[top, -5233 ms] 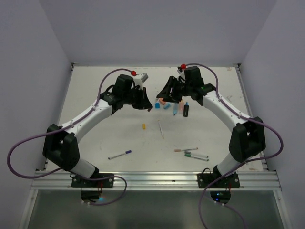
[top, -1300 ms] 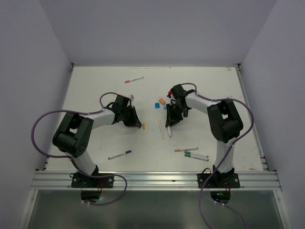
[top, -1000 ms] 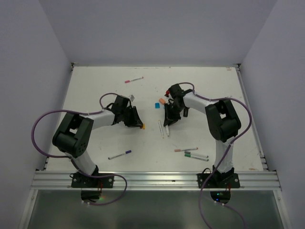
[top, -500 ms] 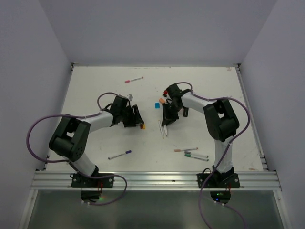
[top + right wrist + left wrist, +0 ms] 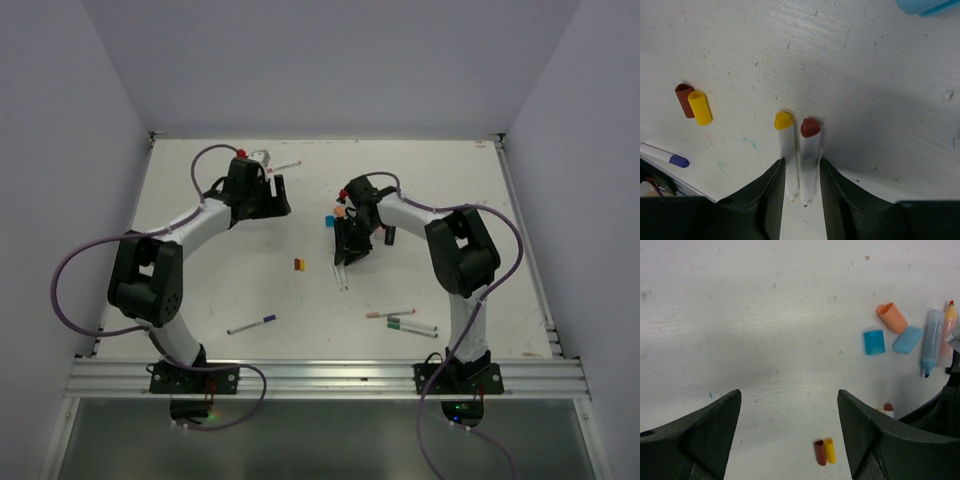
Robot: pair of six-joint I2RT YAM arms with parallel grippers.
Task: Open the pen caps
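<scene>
Looking down from above, we see the left gripper [image 5: 275,196] with its fingers spread wide and nothing between them. A yellow cap [image 5: 829,450] and a dark red cap [image 5: 820,452] lie touching, side by side on the table [image 5: 200,290], at about five o'clock from that gripper. The right gripper [image 5: 802,172] stands narrowly parted, low over a yellow-ended pen [image 5: 785,137] and a red-ended pen [image 5: 810,142] that lie together in its gap. At its twelve o'clock, an orange cap [image 5: 892,318], a blue cap [image 5: 874,342] and a pale blue cap [image 5: 907,339] lie loose.
</scene>
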